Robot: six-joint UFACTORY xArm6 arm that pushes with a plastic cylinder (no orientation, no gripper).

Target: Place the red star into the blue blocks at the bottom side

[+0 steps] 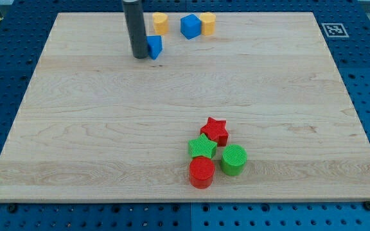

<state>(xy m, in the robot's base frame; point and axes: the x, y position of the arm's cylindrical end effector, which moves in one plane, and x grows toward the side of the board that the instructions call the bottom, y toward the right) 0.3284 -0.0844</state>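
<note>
The red star [216, 130] lies low and right of centre on the wooden board [108, 128], touching a green star [202, 147]. A small blue block [154, 46] sits near the view's top, and a blue cube [190, 26] sits further up and to the right. My tip [140, 56] rests on the board just left of the small blue block, touching or almost touching it. The rod partly hides that block's left side. The tip is far from the red star, up and to the left of it.
A red cylinder [202, 172] and a green cylinder [233, 160] sit right below the stars. A yellow block [160, 23] and another yellow block [207, 22] flank the blue cube at the top edge. A tag marker [332, 29] is at the top right.
</note>
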